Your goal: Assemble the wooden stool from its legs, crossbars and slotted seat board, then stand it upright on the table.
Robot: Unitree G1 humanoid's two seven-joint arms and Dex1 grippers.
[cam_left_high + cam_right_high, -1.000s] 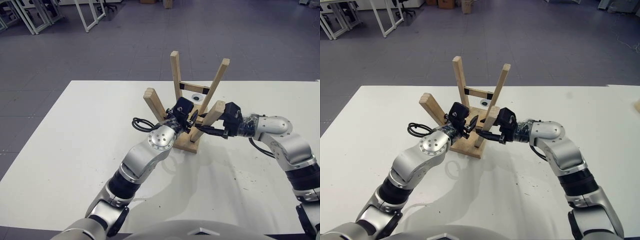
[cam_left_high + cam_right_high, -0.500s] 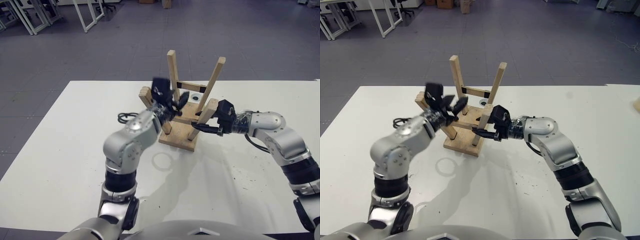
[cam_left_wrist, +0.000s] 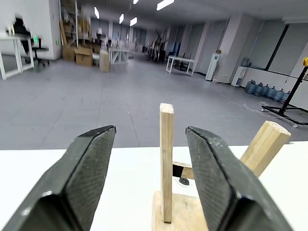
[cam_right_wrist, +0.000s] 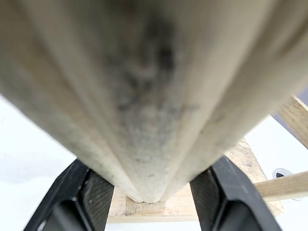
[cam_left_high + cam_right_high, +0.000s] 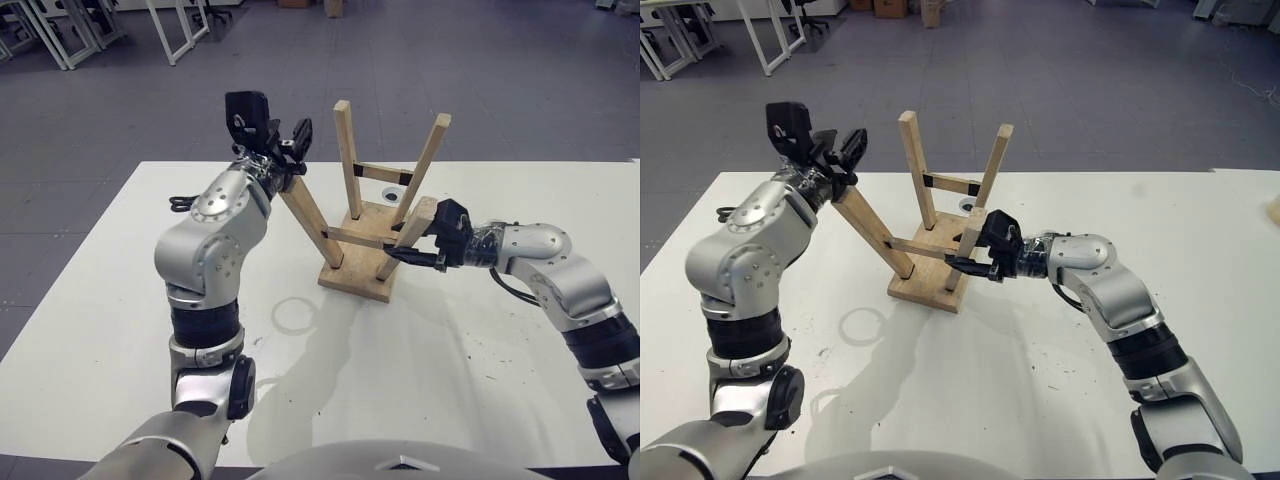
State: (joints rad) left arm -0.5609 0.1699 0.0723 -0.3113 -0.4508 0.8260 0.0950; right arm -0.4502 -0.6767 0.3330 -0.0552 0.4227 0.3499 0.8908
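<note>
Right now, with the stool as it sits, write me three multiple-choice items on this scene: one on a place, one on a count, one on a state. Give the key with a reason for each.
1. Where is the seat board?
A. flat on the table
B. lifted clear of the table
C. standing on its edge

2. How many legs rise from it?
A. two
B. three
C. four

3. The left hand is:
A. open, gripping nothing
B. shut on a leg
C. shut on the seat board

Key:
1 A, the board's face lies on the tabletop with the legs pointing up.
2 C, two near and two far legs show.
3 A, its fingers stand wide apart, clamped on nothing.
</note>
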